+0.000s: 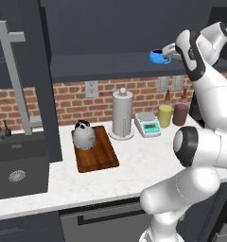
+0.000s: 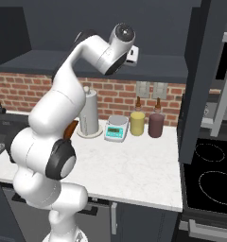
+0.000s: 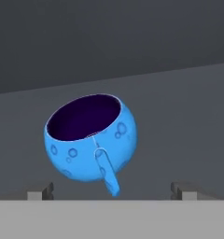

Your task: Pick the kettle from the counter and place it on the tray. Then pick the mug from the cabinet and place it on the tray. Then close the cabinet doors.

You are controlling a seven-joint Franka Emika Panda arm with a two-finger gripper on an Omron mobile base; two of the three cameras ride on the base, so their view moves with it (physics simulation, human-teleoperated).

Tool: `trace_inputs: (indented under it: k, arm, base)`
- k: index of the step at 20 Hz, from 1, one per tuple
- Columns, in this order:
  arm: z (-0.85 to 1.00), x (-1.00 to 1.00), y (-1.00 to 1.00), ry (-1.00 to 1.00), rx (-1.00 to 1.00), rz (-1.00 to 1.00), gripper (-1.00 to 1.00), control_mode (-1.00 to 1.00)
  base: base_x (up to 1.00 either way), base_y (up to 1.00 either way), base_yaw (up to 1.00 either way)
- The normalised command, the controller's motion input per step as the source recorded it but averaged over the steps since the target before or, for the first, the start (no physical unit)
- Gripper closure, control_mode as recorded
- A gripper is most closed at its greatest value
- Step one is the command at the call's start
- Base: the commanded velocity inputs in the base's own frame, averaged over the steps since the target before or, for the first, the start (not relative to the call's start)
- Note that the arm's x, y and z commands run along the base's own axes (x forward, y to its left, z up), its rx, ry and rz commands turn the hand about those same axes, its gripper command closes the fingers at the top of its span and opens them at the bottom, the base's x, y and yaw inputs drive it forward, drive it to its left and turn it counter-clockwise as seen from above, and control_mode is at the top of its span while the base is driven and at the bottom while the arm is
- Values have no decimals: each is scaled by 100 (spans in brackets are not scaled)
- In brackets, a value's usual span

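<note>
The kettle already sits on the tray, at its far end, on the white table between the dark sink and the paper-towel roll. So the step in hand, as I judge it, is to take the mug from the cabinet shelf.

The blue mug stands on the shelf of the open cabinet, up at the right in the left base view, and the hand is just beside it, reaching in from the right. In the hand view the two fingertips are spread wide apart, with only the end of the mug's handle between them. The mug lies a little ahead of them and left of the middle, and its handle points back toward the hand.

To do this well, the hand should first shift a little toward the mug, so that the body comes to the middle of the gap. Then it should advance until the fingers are on both sides of the round body or the rim, and close only then. The handle is in the path, so pushing on it could turn the mug or slide it deeper on the shelf. The mug is round, so a grasp too far from its middle may slip.

After lifting, the free place on the tray is the near part, in front of the kettle.
</note>
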Motion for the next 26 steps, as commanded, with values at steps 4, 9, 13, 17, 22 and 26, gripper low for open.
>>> trace_inputs:
  k: [4, 9, 13, 17, 22, 26]
  arm:
    - [-2, 5, 0, 0, 1, 0, -100, -100]
    - [-9, 21, 0, 0, 0, 0, -100, -100]
    - [-9, 20, 0, 0, 0, 1, -100, -100]
    - [-1, 10, -2, 0, 0, 2, -100, -100]
    - [0, 3, -1, -2, 0, 2, -100, -100]
    - [0, 0, 0, -6, 0, 1, -100, -100]
  base:
    - [0, 0, 0]
    - [0, 0, 0]
    - [0, 0, 0]
    - [0, 0, 0]
    - [0, 0, 0]
    - [0, 0, 0]
